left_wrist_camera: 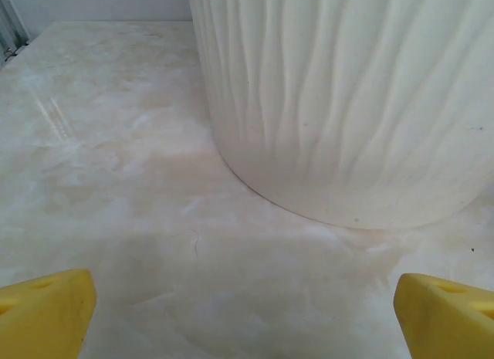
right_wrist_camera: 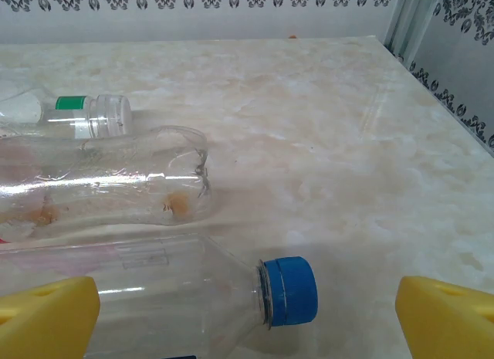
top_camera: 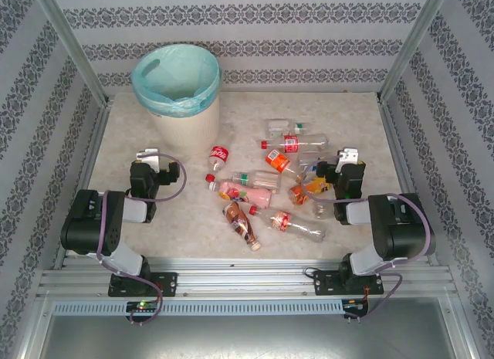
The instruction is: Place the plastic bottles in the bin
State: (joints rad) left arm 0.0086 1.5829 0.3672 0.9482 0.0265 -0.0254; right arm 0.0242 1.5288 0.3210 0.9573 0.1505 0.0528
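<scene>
We see the bin point(top_camera: 185, 123) standing upright at the far left of the table point(top_camera: 139, 220), with a teal liner point(top_camera: 154, 93) folded over its rim. The bottles point(top_camera: 262, 185) all lie on their sides on the table, in a loose heap to the right of the bin and mostly nearer the arms than it is. Closest to the bin is a red-labelled bottle point(top_camera: 219, 155), just beside its base. Further right of the bin lies a clear bottle point(top_camera: 279, 127). Nearer the arms than the bin are a pink bottle point(top_camera: 248, 194) and a brown bottle point(top_camera: 241, 224).

The left gripper point(top_camera: 148, 157) sits on the arms' side of the bin, near it and pointing toward it. In the left wrist view we find its yellow fingers point(left_wrist_camera: 42, 313) spread wide with only bare table between them, grasping nothing, and the bin's ribbed wall close ahead.

The right gripper point(top_camera: 347, 157) is well apart from the bin, at the right edge of the heap. In the right wrist view its fingers point(right_wrist_camera: 448, 316) are likewise spread wide and released. A blue-capped bottle point(right_wrist_camera: 193, 297) lies on its side between them, its cap toward the right finger. We cannot tell whether either finger touches it. Beyond it lie a crumpled clear bottle point(right_wrist_camera: 108, 181) and a green-capped bottle point(right_wrist_camera: 93, 112).
</scene>
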